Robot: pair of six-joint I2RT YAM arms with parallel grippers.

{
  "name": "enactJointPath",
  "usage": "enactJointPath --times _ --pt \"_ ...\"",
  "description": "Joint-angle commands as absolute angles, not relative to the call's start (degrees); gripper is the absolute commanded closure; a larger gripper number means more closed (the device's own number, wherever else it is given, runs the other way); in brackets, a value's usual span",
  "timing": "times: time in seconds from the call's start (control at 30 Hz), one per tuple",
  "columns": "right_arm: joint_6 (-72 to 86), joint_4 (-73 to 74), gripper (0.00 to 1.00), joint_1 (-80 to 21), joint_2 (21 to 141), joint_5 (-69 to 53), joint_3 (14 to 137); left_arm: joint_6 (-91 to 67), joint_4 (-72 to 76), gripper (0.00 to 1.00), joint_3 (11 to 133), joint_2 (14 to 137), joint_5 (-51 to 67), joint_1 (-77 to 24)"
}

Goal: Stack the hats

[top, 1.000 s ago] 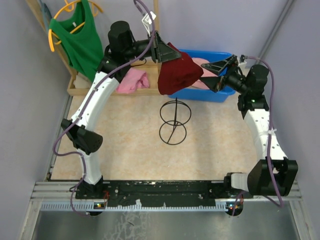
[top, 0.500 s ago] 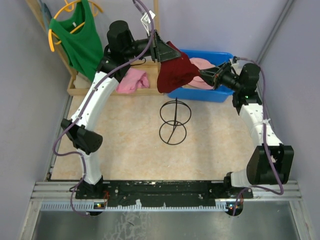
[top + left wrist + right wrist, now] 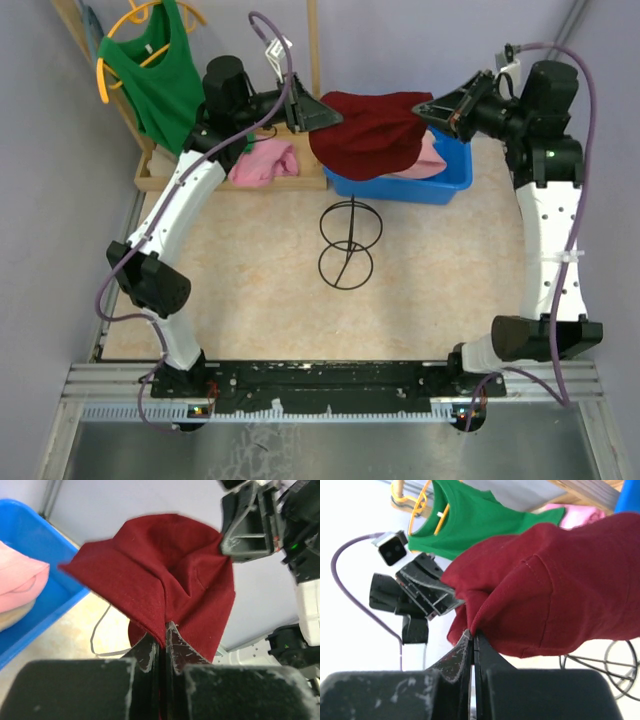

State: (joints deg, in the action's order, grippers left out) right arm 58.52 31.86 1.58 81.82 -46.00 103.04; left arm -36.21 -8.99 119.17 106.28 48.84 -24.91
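Since both sets of jaws are clamped right down, left jaws on one edge of the dark red hat point(image 3: 365, 135) and right jaws on the opposite edge, the hat hangs stretched between them in the air over the left end of the blue bin point(image 3: 440, 187). A pink hat point(image 3: 432, 155) lies in that bin just under it. The wire stand point(image 3: 348, 240) sits on the tabletop point(image 3: 250, 290) a bit nearer the bases, not touching the hat. Pink cloth point(image 3: 262, 162) and green shirt point(image 3: 150, 80) are over by the left arm, back wall close behind, open tabletop toward the bases.
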Motion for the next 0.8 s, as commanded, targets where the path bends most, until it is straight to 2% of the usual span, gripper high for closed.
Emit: enactJointPath --times 0.0,0.1,0.17,0.37,0.53,0.77 --pt "41.48 58.31 1.00 0.88 85.62 -41.00 117.91 -40.05 -1.79 1.00 110.64 101.35 49.30 -24.87" --pt "36.18 68.97 1.00 -2.49 89.21 -36.47 126.43 -40.67 -1.17 1.00 106.23 98.87 48.78 -25.28" --pt "34.84 71.50 1.00 -4.93 89.41 -34.42 127.17 -40.65 -0.99 1.00 102.93 96.79 48.60 -25.62" --pt "37.42 63.98 1.00 -7.96 83.97 -33.56 113.42 -37.29 -0.89 1.00 91.05 88.84 45.92 -25.67" --pt "38.03 62.58 0.98 -10.87 83.42 -32.10 109.82 -38.01 2.67 1.00 80.54 85.06 45.77 -25.65" --pt "37.11 67.89 0.97 -12.48 86.27 -29.48 119.88 -42.23 5.75 1.00 78.18 82.89 44.92 -25.69"
